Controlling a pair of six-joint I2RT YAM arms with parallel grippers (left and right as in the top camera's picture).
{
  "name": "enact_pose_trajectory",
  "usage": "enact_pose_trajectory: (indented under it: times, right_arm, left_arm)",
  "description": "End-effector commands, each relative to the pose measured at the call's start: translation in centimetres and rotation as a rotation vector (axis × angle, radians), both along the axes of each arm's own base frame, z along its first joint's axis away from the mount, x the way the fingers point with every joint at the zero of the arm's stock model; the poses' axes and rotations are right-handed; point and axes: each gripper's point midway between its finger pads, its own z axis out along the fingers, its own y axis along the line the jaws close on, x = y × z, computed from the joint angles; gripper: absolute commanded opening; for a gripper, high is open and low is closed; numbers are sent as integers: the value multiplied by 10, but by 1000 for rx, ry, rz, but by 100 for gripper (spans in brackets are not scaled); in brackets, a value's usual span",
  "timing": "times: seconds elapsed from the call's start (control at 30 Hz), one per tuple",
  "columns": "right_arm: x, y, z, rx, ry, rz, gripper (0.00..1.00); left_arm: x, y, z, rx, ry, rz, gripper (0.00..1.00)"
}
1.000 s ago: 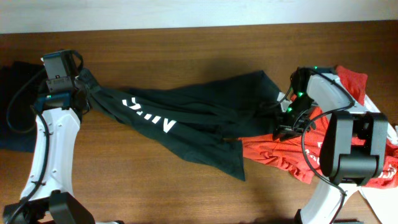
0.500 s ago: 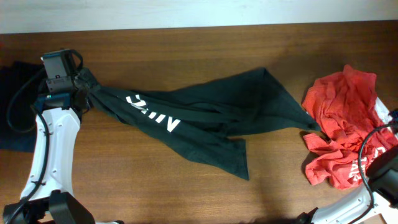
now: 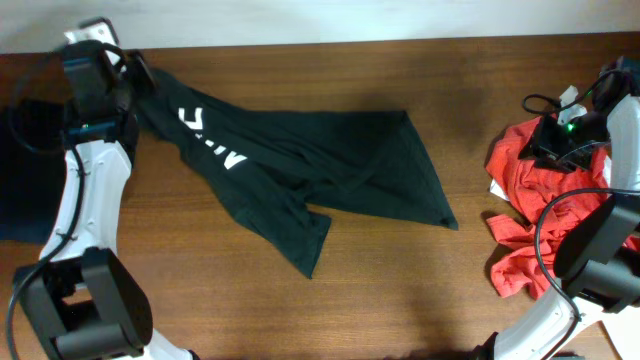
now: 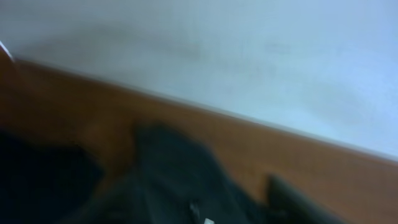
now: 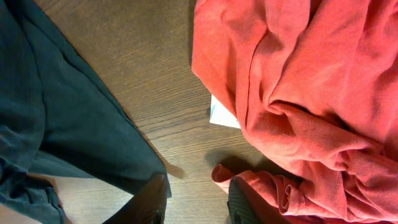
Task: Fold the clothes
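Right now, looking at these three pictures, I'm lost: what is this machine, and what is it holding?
These are two robot arms at a wooden table, each ending in a two-finger gripper. The wide picture looks down from above; the other two come from small cameras on the wrists. A dark garment with white lettering lies spread in the middle, a crumpled red garment at the right. The left gripper has just let go of the dark garment's corner at the far edge; its own camera picture is blurred. The right gripper is open and empty, beside the red garment.
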Motion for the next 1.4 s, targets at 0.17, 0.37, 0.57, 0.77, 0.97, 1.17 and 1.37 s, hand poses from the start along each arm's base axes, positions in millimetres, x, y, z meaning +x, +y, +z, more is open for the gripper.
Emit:
enact_pose_trajectory:
  times: [0.17,0.37,0.57,0.77,0.97,1.17,1.37]
  right_arm:
    - [4,4,10,-1,-33,14,38]
    - [2,5,10,3,-23,15,42]
    - [2,5,10,2,-23,15,44]
    - [2,5,10,2,-22,15,44]
    - [1,4,10,0,-19,14,45]
    - [-2,-1,8,-30,-3,13,45]
    - [-2,0,8,-29,-2,13,46]
  left_arm:
    - [-161,-120,-128,-472,854,-302,99]
    - [-236,-165,-203,-534,1120,-105,84]
    - [-241,-146,-226,-500,1098,94,75]
    - [-224,-182,-225,-456,1026,-34,71]
    - [-223,-185,-237,-432,1034,-8,61]
    - [-220,-171,-240,-354,1013,37,33]
    - [-224,-164,-240,-333,1030,48,0]
